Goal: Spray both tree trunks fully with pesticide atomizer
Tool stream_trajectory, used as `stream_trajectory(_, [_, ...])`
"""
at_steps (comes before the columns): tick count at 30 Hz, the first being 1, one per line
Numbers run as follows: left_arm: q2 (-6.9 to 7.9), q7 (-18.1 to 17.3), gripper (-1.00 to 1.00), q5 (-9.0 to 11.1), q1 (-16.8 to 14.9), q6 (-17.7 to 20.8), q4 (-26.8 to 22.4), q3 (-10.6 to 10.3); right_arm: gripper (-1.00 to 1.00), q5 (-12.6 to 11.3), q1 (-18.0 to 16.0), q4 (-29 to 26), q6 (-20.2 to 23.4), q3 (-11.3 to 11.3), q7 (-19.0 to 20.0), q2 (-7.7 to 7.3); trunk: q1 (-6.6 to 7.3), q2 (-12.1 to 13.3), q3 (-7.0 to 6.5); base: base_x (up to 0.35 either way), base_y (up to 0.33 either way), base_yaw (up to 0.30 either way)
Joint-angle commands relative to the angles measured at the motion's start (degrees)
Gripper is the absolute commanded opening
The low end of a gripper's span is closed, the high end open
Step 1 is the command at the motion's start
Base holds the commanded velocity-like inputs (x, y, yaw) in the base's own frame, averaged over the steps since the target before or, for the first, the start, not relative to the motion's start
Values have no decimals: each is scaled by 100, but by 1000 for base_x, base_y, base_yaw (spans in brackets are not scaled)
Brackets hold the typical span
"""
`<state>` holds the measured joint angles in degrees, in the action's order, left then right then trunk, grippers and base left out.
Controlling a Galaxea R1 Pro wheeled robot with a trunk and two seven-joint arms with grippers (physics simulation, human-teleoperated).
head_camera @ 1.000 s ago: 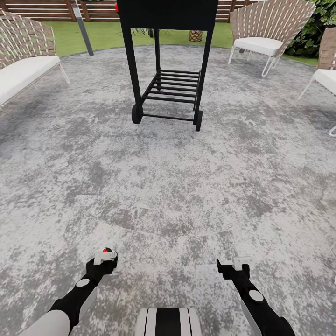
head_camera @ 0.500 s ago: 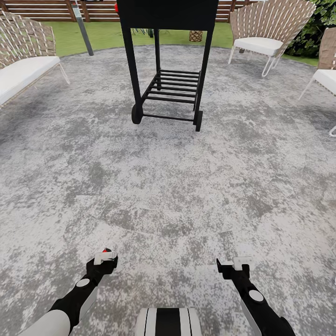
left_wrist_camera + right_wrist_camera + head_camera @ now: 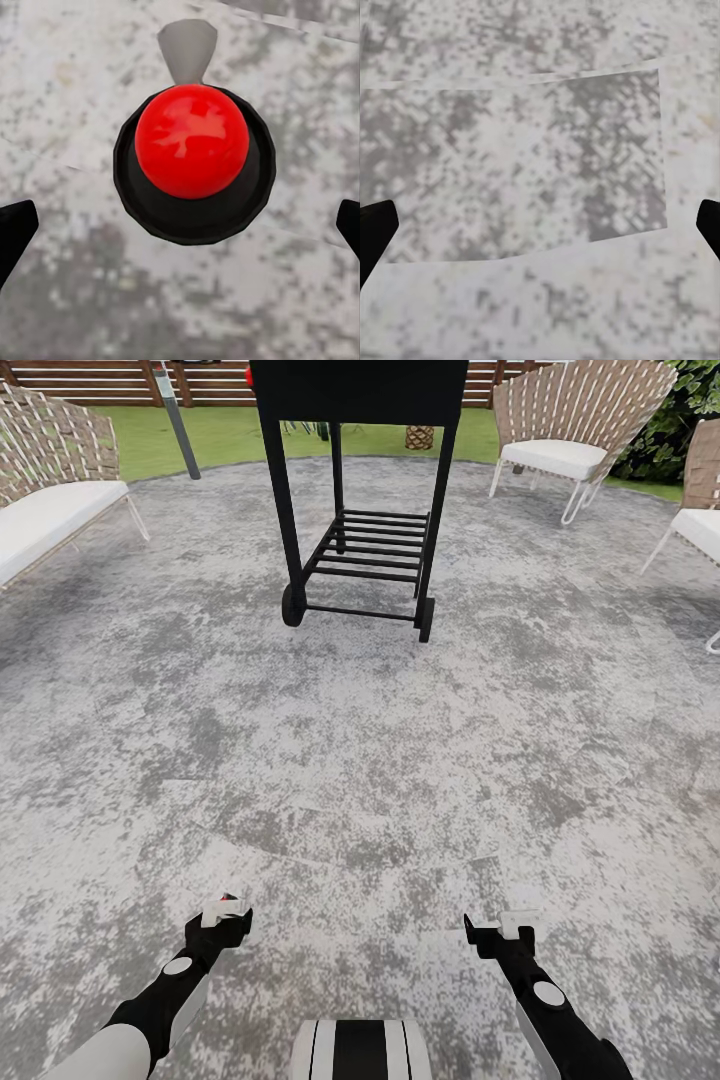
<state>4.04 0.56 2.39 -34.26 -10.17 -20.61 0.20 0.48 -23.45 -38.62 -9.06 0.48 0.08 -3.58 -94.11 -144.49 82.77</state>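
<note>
The pesticide atomizer (image 3: 192, 142) stands upright on the grey mottled floor (image 3: 360, 760), seen from straight above as a red round top over a black body. My left gripper (image 3: 226, 910) hangs directly over it, open, with its black fingers (image 3: 15, 229) spread wide on either side and not touching it. In the head view the gripper hides most of the bottle. My right gripper (image 3: 505, 923) is open over bare paving, its fingers (image 3: 375, 225) far apart. The base of one tree trunk is in view behind the grill cart.
A black wheeled grill cart (image 3: 360, 560) stands ahead on the paving. A white-cushioned bench (image 3: 50, 510) is at the left, woven chairs (image 3: 575, 430) at the back right and right edge (image 3: 700, 510). Lawn (image 3: 220, 435) and slat fence (image 3: 100, 380) lie beyond.
My left gripper has kept its place, and less of the atomizer's red top that peeked above it in the head view now shows. The right arm is still.
</note>
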Motion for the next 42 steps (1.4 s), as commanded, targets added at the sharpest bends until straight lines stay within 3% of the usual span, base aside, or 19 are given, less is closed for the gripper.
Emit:
stream_trajectory(1, [0, 6, 100, 25, -2, -17, 4, -2, 100, 5, -2, 4, -17, 5, 1, -2, 1, -1, 3, 0, 0, 0])
stream_trajectory(42, [-2, 6, 100, 34, -2, -20, 0, -2, 100, 5, -2, 7, -17, 14, 1, -2, 1, -1, -85, 0, 0, 0])
